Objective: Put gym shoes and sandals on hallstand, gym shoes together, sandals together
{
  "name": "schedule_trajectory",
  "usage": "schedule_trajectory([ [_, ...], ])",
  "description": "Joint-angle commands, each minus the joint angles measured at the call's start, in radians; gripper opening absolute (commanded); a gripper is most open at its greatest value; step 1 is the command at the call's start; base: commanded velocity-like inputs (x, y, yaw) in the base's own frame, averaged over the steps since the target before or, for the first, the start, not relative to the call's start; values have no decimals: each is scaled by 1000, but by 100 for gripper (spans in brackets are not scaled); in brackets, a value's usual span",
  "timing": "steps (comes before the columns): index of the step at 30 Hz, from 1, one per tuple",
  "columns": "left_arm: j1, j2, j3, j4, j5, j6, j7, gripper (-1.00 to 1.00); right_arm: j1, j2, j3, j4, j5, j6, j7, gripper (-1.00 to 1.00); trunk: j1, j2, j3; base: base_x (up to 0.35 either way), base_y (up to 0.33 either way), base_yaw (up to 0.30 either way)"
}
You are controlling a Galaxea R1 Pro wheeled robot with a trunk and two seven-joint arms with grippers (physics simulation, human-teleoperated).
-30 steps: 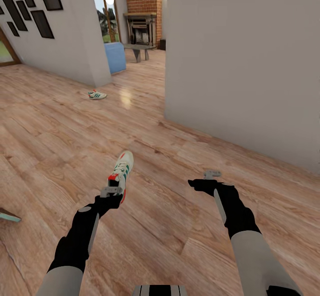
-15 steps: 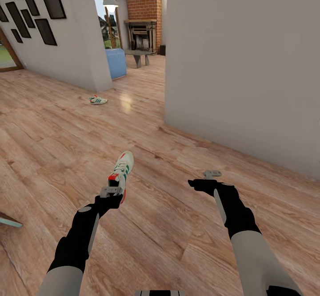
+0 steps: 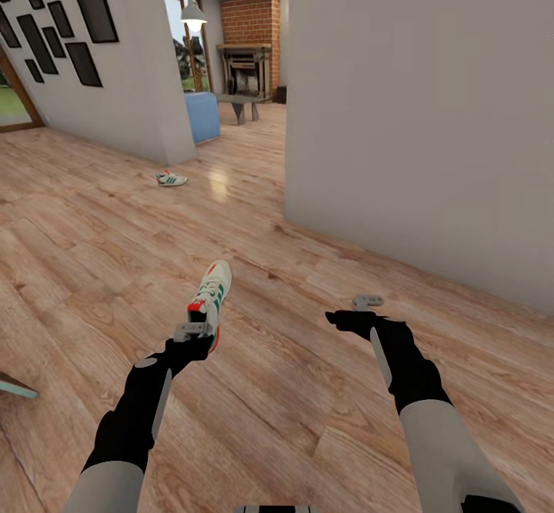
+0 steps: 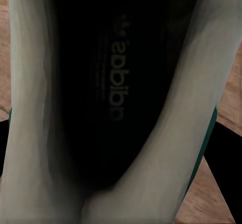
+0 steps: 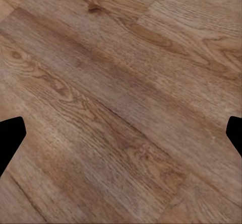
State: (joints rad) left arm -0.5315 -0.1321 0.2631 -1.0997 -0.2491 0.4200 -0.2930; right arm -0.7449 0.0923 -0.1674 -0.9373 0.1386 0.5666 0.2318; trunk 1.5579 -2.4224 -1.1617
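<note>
The robot stands in a corridor, both dark-sleeved arms held out low over the wood-plank floor [image 3: 92,251]. Its left hand [image 3: 194,333] pinches one gym shoe [image 3: 210,295] by the heel, the toe pointing away and the shoe lifted clear of the boards. In the left wrist view the shoe's dark insole [image 4: 108,93] with its printed logo sits close to the camera, framed by the pale padded collar, with a sliver of green at one edge.

The right hand [image 3: 368,302] carries nothing; in the right wrist view its dark fingertips [image 5: 9,136] sit far apart at the picture's edges, so it is spread wide over bare planks.

The second gym shoe [image 3: 171,179] lies well away on the floor, near the corner of a white wall — small, white, with green stripes. The floor is warm brown, heavily grained, slightly glossy where light pools near that shoe. Beyond it are a blue armchair [image 3: 200,116] and a red brick fireplace [image 3: 248,53].

By my judgement the task is at an early stage — one shoe is in hand, its partner is still to be fetched, and both then have to go on the rack.
</note>
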Motion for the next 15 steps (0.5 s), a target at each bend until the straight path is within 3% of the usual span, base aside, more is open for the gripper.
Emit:
schedule_trajectory([
  [1,-1,-1,4,-2,-10,3,-11,-100,-1,1,-4,-1,11,4,9,100,4,-8,-2,0,0,0],
  [9,-1,-1,5,-2,-9,3,-11,-100,-1,1,-4,-1,11,4,9,100,34,-64,-14,0,0,0],
  [15,-1,-1,5,-2,-9,3,-11,-100,-1,1,-4,-1,10,4,9,100,34,-64,-4,0,0,0],
])
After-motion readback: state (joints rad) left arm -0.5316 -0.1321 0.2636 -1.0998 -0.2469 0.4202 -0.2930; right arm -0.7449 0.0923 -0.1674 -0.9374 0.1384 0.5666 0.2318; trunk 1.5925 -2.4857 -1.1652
